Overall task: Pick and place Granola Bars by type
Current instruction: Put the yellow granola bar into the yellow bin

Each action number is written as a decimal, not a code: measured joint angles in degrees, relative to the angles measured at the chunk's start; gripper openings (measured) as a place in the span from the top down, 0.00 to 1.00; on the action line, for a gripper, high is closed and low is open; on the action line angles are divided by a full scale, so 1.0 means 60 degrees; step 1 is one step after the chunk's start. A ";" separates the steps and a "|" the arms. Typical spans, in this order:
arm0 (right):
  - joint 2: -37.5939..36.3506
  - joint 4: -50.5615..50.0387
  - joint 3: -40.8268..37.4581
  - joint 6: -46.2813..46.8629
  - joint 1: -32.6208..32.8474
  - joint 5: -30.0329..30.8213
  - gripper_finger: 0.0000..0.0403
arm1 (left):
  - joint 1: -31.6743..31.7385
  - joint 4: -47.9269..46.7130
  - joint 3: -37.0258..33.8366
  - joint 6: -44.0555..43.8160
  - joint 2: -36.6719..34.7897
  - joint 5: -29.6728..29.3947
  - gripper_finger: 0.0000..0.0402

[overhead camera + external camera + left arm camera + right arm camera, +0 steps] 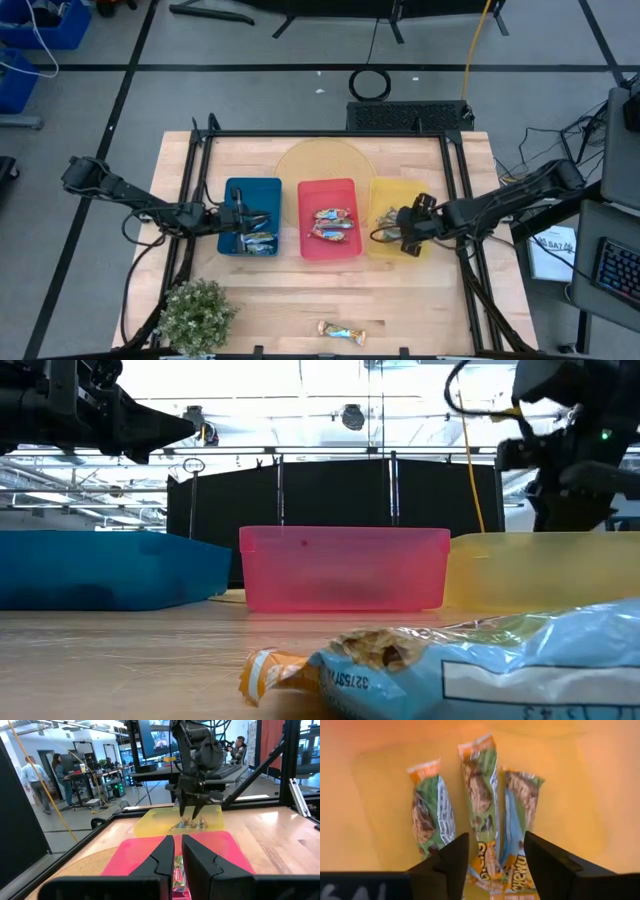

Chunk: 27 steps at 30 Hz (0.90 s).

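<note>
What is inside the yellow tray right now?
Three granola bars lie side by side on the yellow tray floor, below the open right gripper; its fingers hide their near ends.

Granola Bars (335,224) lie sorted in blue, red and yellow trays; one lies loose near the table's front edge

Three trays (328,185) sit side by side mid-table, each holding Granola Bars (333,223). One bar (341,333) lies alone near the front edge, right of a potted plant (196,313).
</note>
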 joint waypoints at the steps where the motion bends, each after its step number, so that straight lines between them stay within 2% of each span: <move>1: -0.0218 0.0065 0.0000 -0.0035 0.0009 0.0035 0.54 | 0.0000 0.0000 0.0000 -0.0085 0.0000 0.0010 0.89; 7: -0.1936 0.1619 0.0004 -0.1524 0.0227 0.0552 0.55 | -0.0002 0.0018 0.0111 -0.0877 0.0000 0.1269 0.89; 11: -0.2936 0.3706 -0.0315 -0.2917 0.0650 0.1148 0.60 | -0.0027 -0.0369 0.0541 -0.1218 0.0000 0.1939 0.89; 14: -0.3301 0.6228 -0.1272 -0.4303 0.1230 0.1853 0.66 | -0.0088 -0.1487 0.1220 -0.1261 0.0017 0.1835 0.89; 17: -0.3322 0.8232 -0.2271 -0.5069 0.1552 0.1976 0.75 | -0.0106 -0.3216 0.2397 -0.1630 0.0360 0.1304 0.89; 20: -0.3261 0.8483 -0.2779 -0.5204 0.1624 0.1785 0.87 | -0.0128 -0.5010 0.3873 -0.1999 0.1148 0.1242 0.89; 23: -0.3264 0.9100 -0.3074 -0.5625 0.1766 0.1793 0.98 | -0.0282 -0.6052 0.5122 -0.1772 0.2268 0.1264 0.93; 27: -0.3385 1.0418 -0.3195 -0.6849 0.1853 0.1775 0.97 | -0.0386 -0.6138 0.6143 -0.0954 0.3859 0.1276 0.99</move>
